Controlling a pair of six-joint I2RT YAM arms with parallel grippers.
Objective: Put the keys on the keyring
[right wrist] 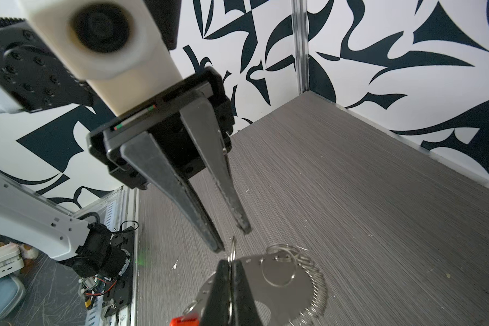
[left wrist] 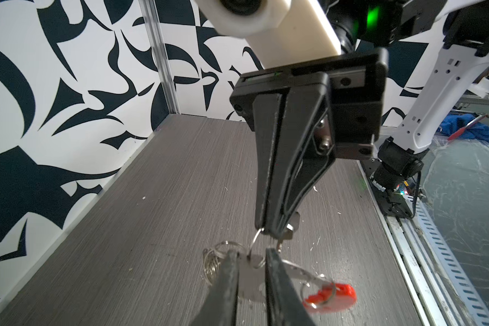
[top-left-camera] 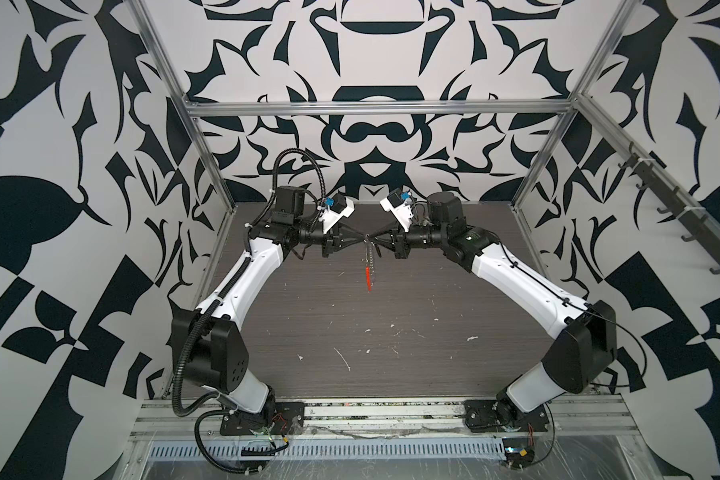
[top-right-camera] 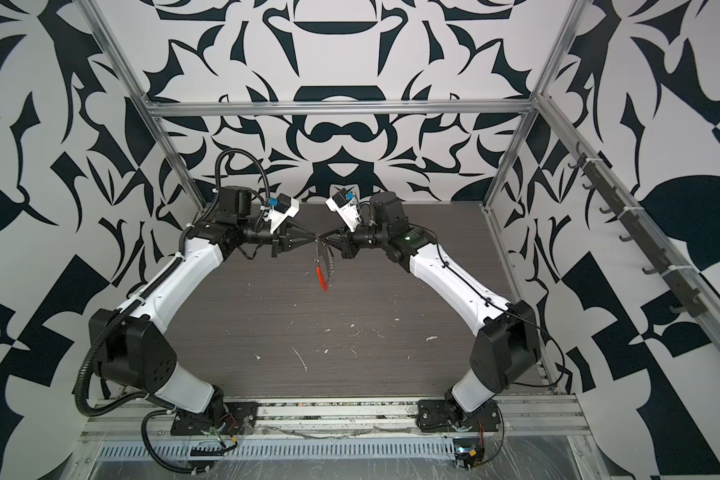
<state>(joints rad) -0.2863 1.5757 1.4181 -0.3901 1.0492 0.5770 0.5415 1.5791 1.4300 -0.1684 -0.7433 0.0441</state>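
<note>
Above far table (top-left-camera: 391, 324) centre: right gripper (right wrist: 231, 264) clamped on keyring (top-left-camera: 370, 266), loop dangling so split rings (right wrist: 314, 285) hang reachable. Left gripper (right wrist: 232, 239) jaws apart, poised just beside upstanding small ring (right wrist: 233, 251), likely to work it. Red tag hangs at the low end.

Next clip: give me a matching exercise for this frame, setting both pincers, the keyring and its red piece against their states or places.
Things:
1. left pincer
2. right pincer
3. keyring
4. red piece

States or places:
A. hangs above the table
B. jaws apart, gripping nothing
C. at the keyring's low end
D. clamped shut on the keyring

Pairs: 1-B, 2-D, 3-A, 4-C
</note>
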